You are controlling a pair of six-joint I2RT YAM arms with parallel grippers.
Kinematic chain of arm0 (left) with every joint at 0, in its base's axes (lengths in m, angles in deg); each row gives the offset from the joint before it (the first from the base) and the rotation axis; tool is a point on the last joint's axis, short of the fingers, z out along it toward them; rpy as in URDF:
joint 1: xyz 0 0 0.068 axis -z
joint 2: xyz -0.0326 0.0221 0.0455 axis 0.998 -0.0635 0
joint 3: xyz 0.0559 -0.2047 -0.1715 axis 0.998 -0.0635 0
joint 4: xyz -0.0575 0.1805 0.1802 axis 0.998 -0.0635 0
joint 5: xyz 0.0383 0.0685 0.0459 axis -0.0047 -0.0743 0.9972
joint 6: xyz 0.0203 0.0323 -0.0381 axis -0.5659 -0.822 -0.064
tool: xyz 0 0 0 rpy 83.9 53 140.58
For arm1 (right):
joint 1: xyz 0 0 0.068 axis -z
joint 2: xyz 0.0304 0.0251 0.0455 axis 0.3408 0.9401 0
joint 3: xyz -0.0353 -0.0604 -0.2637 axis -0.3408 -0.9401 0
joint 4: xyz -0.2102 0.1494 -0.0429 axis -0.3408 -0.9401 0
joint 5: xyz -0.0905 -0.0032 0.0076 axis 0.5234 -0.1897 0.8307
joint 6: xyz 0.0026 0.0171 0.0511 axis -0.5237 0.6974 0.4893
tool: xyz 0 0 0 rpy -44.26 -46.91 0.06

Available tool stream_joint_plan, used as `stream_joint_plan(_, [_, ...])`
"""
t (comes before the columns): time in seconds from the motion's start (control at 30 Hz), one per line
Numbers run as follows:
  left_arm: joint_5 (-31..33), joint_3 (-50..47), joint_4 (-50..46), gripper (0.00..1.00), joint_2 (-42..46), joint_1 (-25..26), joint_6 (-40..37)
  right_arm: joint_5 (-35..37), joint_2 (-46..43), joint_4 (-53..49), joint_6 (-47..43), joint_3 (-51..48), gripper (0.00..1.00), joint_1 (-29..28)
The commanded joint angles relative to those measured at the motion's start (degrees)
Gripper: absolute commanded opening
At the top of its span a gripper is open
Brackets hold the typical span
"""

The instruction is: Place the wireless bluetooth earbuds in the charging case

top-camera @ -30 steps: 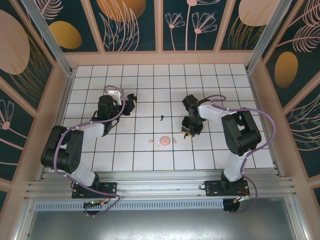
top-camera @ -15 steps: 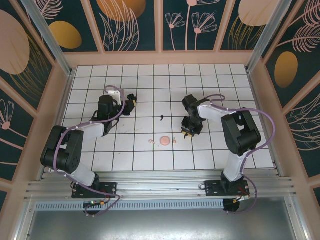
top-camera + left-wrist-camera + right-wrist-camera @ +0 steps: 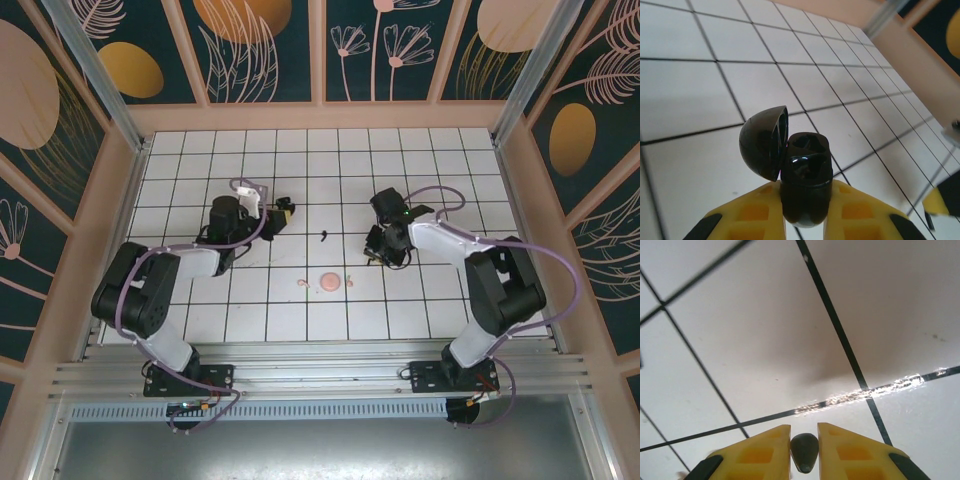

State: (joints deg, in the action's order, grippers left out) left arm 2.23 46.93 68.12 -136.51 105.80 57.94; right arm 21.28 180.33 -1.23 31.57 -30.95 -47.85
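- My left gripper (image 3: 803, 196) squeezes the black charging case (image 3: 806, 172) tight. Its lid (image 3: 762, 147) is flipped open, I think so an earbud can drop in.
- My right gripper (image 3: 804, 436) is almost closed, pinching one black earbud (image 3: 804, 452) above the table's (image 3: 400, 150) middle.
- Another black earbud (image 3: 324, 237) lies between us, with lots of bare tiles and the edges far off.

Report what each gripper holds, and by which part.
Left gripper clamps the open black charging case by its lower body. Right gripper pinches a dark earbud between its fingertips; which end cannot be told.
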Motion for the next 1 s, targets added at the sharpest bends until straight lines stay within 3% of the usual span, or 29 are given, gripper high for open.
stream_joint_plan(0.0, [-5.3,-0.1,6.3,0.04,-1.9,1.9,-2.5,3.9,-3.6,6.1,-0.8,-1.6,0.2,-0.6])
stream_joint_plan(0.5, [-13.9,2.6,9.6,0.04,-8.5,9.2,-13.1,4.5,-8.0,21.5,-10.8,-1.1,0.2,-2.5])
stream_joint_plan(0.97, [-16.8,4.6,13.7,0.04,-10.9,10.4,-12.5,2.5,-9.9,34.1,-16.5,-2.9,0.19,-7.2])
